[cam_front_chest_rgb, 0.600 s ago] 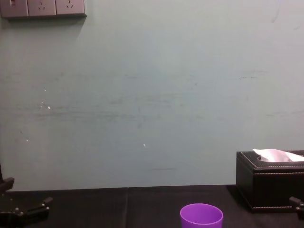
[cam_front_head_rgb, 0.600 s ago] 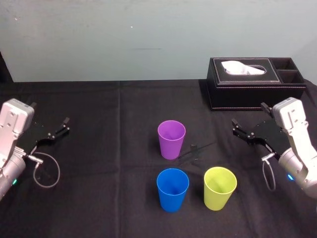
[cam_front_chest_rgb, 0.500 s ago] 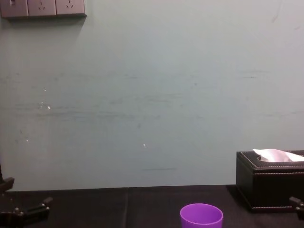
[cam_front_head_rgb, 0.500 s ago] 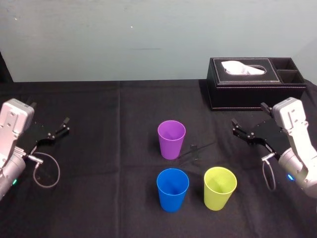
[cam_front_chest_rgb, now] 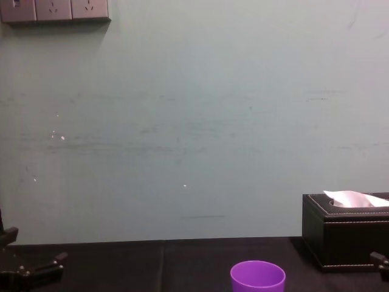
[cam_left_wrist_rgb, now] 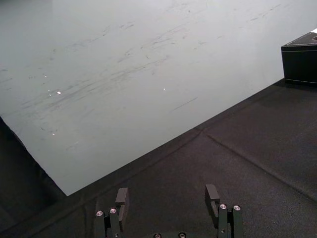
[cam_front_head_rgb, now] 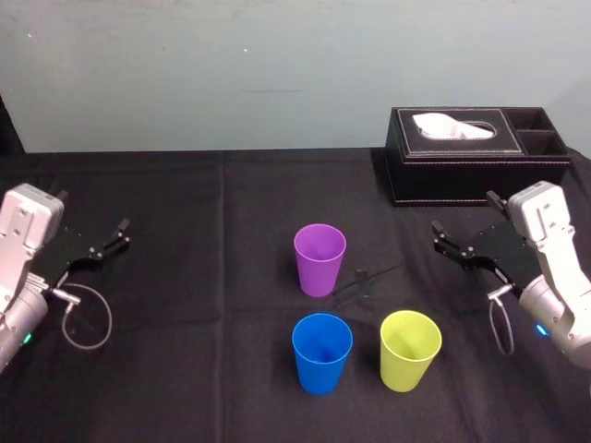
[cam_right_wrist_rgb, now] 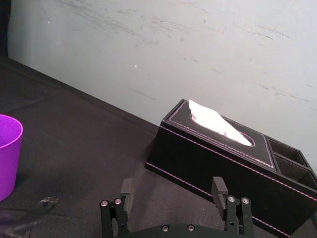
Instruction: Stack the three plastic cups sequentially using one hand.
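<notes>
Three plastic cups stand upright on the black cloth: a purple cup (cam_front_head_rgb: 319,260) at the centre, a blue cup (cam_front_head_rgb: 322,353) in front of it, and a yellow-green cup (cam_front_head_rgb: 410,350) to the blue one's right. The purple cup (cam_front_chest_rgb: 258,277) also shows its rim in the chest view and its side (cam_right_wrist_rgb: 7,153) in the right wrist view. My right gripper (cam_front_head_rgb: 464,214) hovers open to the right of the cups, well clear of them, with nothing between its fingers (cam_right_wrist_rgb: 218,184). At the table's left side my left gripper (cam_front_head_rgb: 92,212) is parked, open and empty (cam_left_wrist_rgb: 167,194).
A black leather tissue box (cam_front_head_rgb: 476,155) with a white tissue stands at the back right, behind the right gripper. A small thin clear item (cam_front_head_rgb: 365,281) lies on the cloth between the purple and yellow-green cups. A pale wall closes the far table edge.
</notes>
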